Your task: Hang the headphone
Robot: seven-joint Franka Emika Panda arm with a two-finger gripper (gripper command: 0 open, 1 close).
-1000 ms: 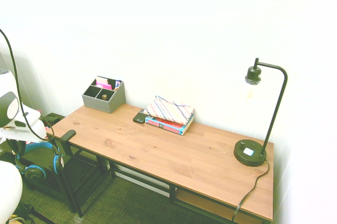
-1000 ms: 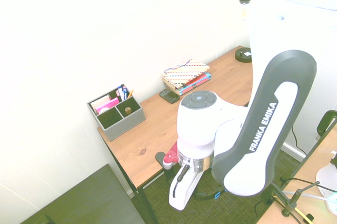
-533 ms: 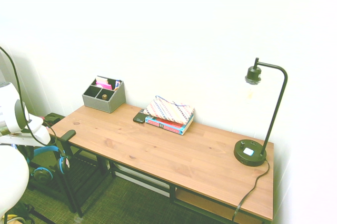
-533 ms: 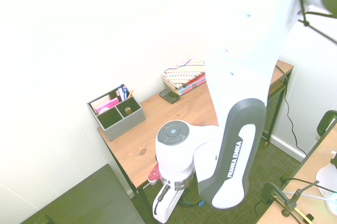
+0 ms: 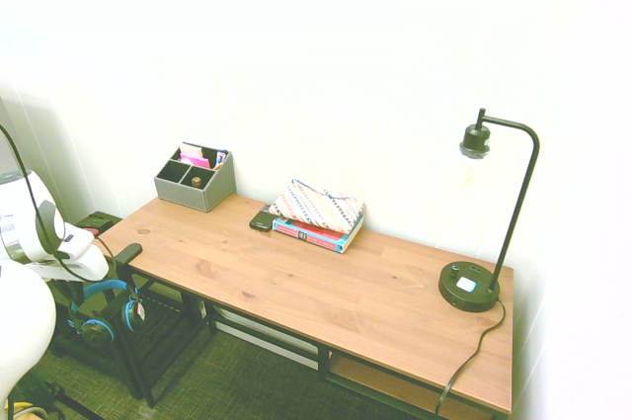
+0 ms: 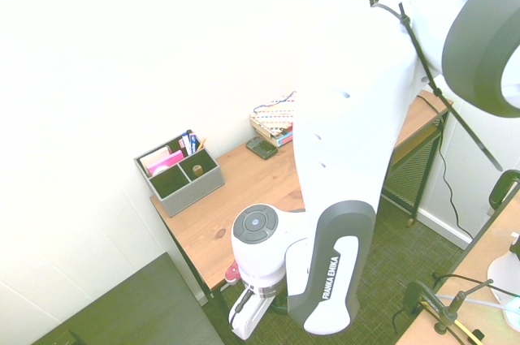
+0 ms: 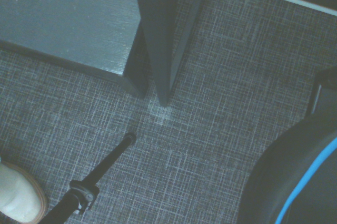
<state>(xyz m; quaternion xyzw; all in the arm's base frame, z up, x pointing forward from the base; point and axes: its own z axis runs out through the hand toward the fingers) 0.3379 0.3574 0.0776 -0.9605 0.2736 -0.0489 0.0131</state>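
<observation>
First exterior view: one headphone (image 5: 94, 332) is seen beyond the table's (image 5: 326, 272) left end, below its top, band uppermost and two ear cups hanging lowest; its long axis cannot be told. By the arm's hidden claw, shut, the headband seems to be gripped, though the contact cannot be seen. One lamp (image 5: 469, 287), one organizer (image 5: 196, 183) and one phone (image 5: 262, 220) are borne by the table.

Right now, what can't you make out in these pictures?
- Fingers: hidden behind the arm's white parts in the second exterior view.
- Headphones: cut off by the edge in the wrist view; mostly behind the arm in the second exterior view.
- Lamp: behind the arm in the second exterior view.
- Book titles: too small to read in the first exterior view.
</observation>
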